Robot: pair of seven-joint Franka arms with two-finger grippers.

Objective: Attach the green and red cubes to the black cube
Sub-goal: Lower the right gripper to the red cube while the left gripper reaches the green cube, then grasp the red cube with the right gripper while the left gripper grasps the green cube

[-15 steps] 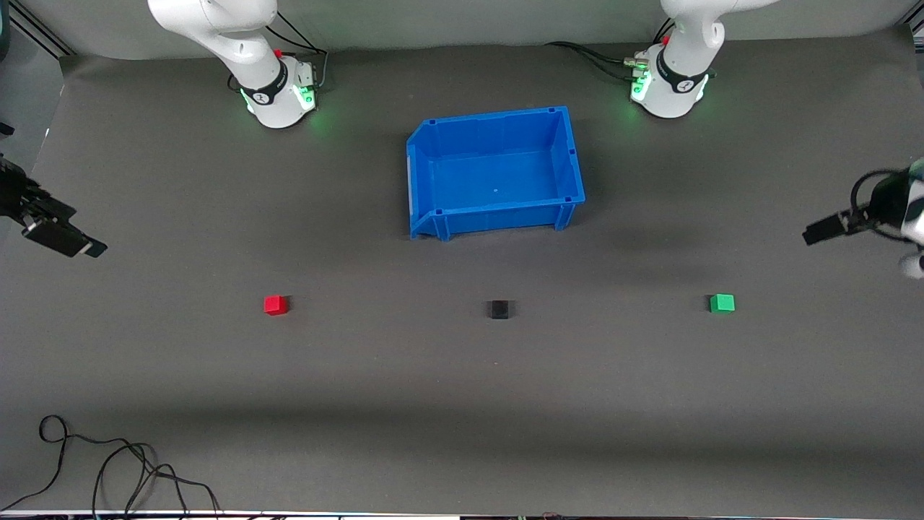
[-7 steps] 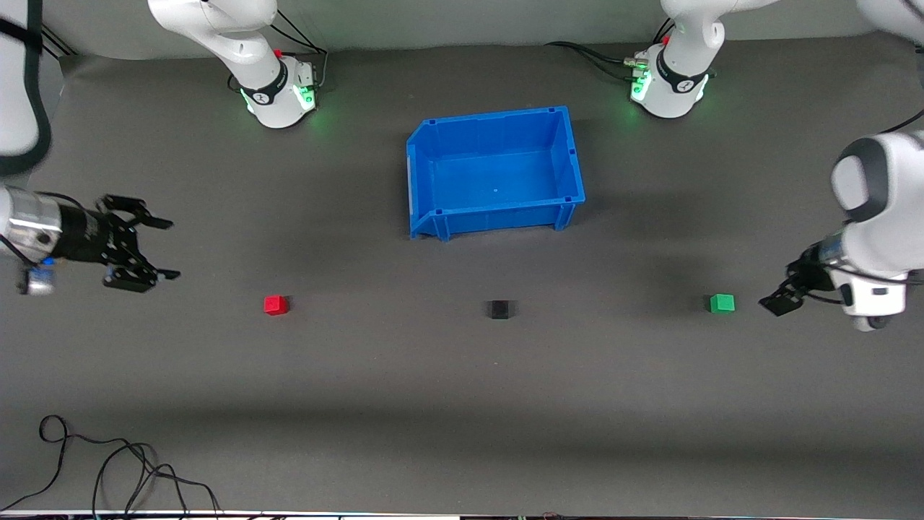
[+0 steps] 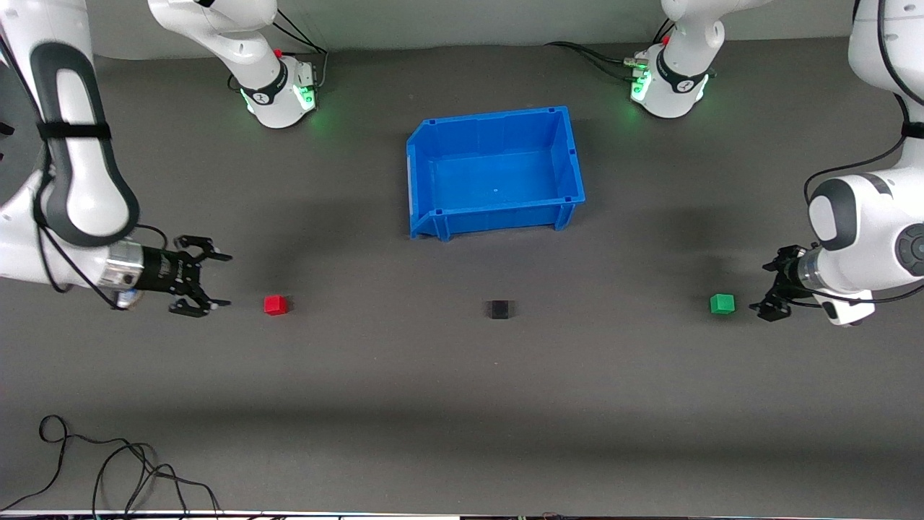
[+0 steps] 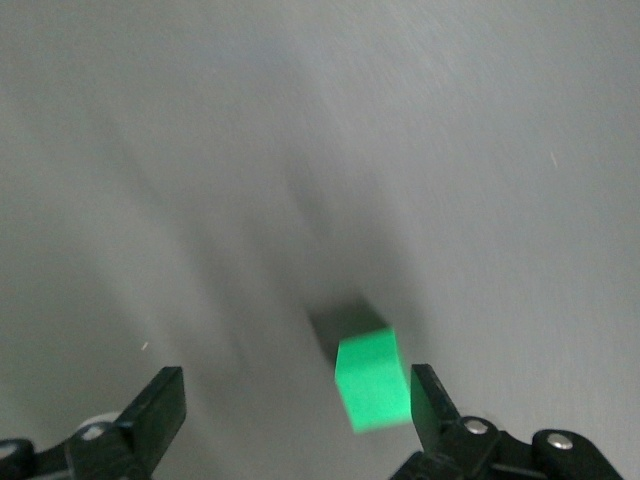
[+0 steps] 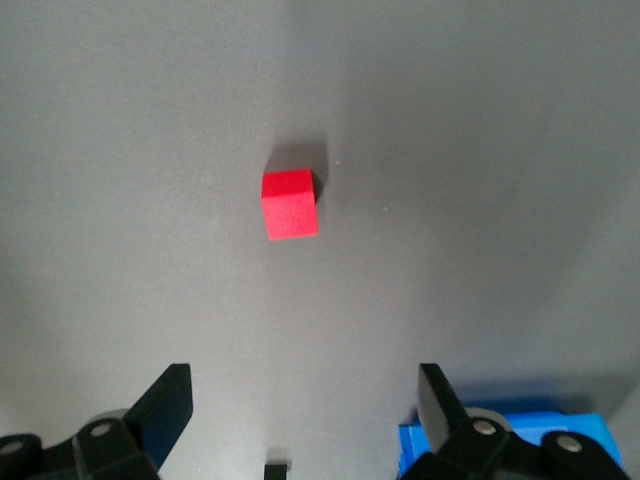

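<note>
So, op: your right gripper [image 3: 216,280] is coming down, still high over the right arm's end of the mat w/ fingers spread, empty, just short of the red cube [image 3: 275,305], which rests on the mat apart from it. Black cube [image 3: 499,309] lies mid-mat, in line w/ the other two and nearer the front camera than the blue bin [image 3: 494,173]. Green cube [image 3: 722,303] rests toward the left arm's end, and your left gripper [image 3: 766,289] hangs just beside it, fingers [image 4: 428,400] spread, gripping nothing.
</note>
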